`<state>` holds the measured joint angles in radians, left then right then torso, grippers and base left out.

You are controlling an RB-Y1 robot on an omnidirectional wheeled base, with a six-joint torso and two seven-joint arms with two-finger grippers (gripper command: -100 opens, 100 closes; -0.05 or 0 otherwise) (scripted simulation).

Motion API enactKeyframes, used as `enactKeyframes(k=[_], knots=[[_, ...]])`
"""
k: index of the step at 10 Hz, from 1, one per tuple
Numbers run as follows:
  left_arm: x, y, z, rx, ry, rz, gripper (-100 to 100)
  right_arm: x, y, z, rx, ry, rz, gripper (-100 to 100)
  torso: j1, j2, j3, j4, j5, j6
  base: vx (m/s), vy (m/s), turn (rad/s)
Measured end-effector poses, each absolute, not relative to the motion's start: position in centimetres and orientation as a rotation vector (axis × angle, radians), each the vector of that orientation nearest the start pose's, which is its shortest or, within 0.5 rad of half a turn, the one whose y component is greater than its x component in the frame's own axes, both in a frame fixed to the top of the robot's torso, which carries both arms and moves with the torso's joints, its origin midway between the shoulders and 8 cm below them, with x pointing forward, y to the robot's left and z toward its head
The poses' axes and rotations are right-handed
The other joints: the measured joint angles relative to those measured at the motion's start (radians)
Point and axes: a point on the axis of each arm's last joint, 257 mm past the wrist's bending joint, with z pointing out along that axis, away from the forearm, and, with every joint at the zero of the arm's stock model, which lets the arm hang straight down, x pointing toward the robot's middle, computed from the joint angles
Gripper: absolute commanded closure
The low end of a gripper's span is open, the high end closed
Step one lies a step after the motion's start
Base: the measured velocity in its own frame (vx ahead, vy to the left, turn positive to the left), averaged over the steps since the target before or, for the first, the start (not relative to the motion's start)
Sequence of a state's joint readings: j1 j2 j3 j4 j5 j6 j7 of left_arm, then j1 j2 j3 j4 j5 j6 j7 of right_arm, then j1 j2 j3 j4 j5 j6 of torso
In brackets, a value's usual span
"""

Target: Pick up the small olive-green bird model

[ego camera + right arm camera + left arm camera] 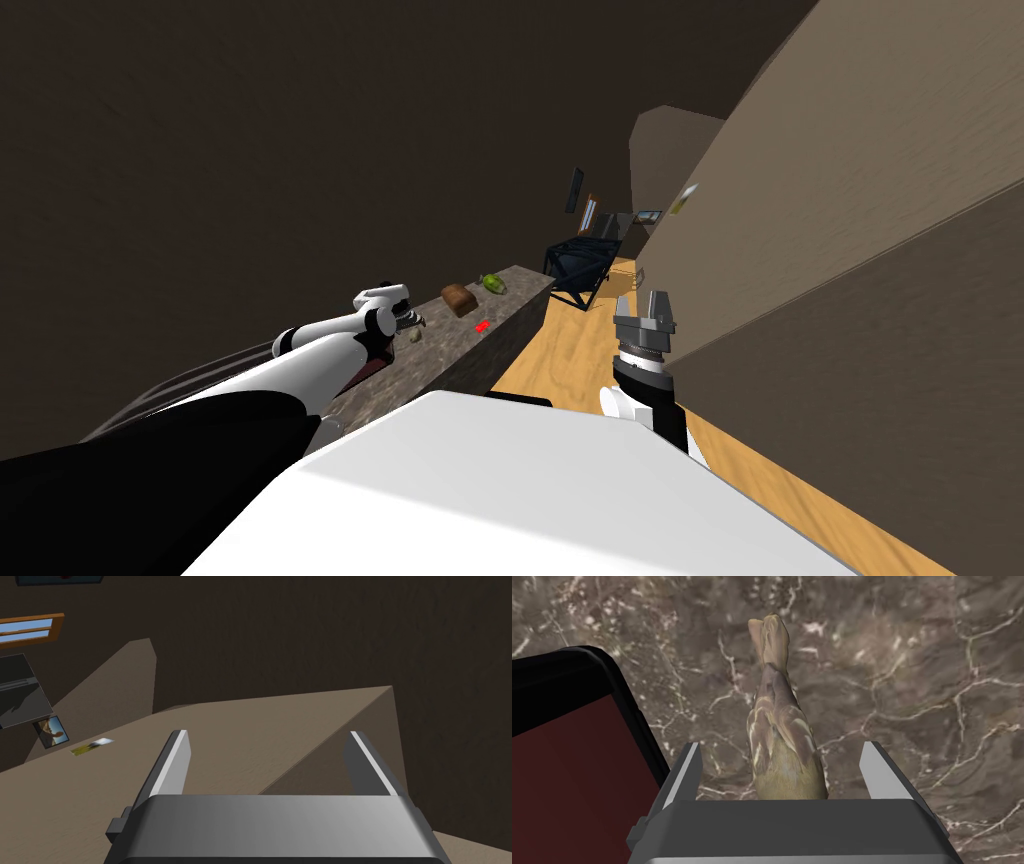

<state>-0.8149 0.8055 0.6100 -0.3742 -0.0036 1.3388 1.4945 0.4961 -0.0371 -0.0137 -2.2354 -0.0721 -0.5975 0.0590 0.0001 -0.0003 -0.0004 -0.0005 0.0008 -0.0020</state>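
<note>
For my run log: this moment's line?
left claw open around small olive-green bird model | on brown marbled counter | right claw open

Home interior, wood plank floor (565, 365), marbled stone ledge (440, 348), framed picture (51, 732) on wall, wood-framed window (30, 627)

The left arm (310, 350) stretches forward and out to the left, its white forearm nearly straight. The wrist is bent so that the left gripper (410, 320) tips downward. Its two fingers (688, 768) stand well apart, parallel and level with each other. The right arm (655, 400) is raised at the right side, forearm upright. The right gripper (648, 312) points upward, its fingers likewise spread wide.
</note>
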Motion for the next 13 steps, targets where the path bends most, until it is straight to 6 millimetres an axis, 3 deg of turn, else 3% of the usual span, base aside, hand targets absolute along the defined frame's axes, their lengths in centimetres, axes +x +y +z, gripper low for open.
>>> enactKeyframes(k=[1,2,7,8,12,13], knots=[[39.5,61.5,-31.2,-2.837,-0.931,-0.167,0,33.4,-28.9,2.5,0.609,0.569,1.291,0,0.0,0.0,0.0,0.0,0.0,0.0,0.0,0.0,0.0],[39.5,61.5,-31.2,-2.837,-0.931,-0.167,-100,33.4,-28.9,2.5,0.609,0.569,1.291,0,0.0,0.001,0.0,0.0,0.0,0.0,0.04,0.006,0.063],[39.0,61.1,-33.2,-2.844,-0.913,-0.166,-100,33.4,-28.9,2.5,0.609,0.569,1.291,0,0.0,0.0,0.0,0.0,0.0,0.0,0.016,-0.001,0.014],[39.0,61.1,-33.2,-2.843,-0.911,-0.169,100,33.4,-28.9,2.5,0.609,0.569,1.291,0,0.0,0.001,0.0,0.0,0.0,0.0,0.0,0.0,0.0],[39.0,61.2,-33.2,-2.841,-0.913,-0.17,100,33.4,-28.9,2.5,0.609,0.569,1.291,0,0.0,0.001,0.0,0.0,0.001,0.001,0.0,0.0,0.0],[39.0,61.2,-33.2,-2.841,-0.912,-0.17,0,33.4,-28.9,2.5,0.609,0.569,1.291,0,0.0,0.001,0.0,0.0,0.001,0.001,0.0,0.0,0.0]])
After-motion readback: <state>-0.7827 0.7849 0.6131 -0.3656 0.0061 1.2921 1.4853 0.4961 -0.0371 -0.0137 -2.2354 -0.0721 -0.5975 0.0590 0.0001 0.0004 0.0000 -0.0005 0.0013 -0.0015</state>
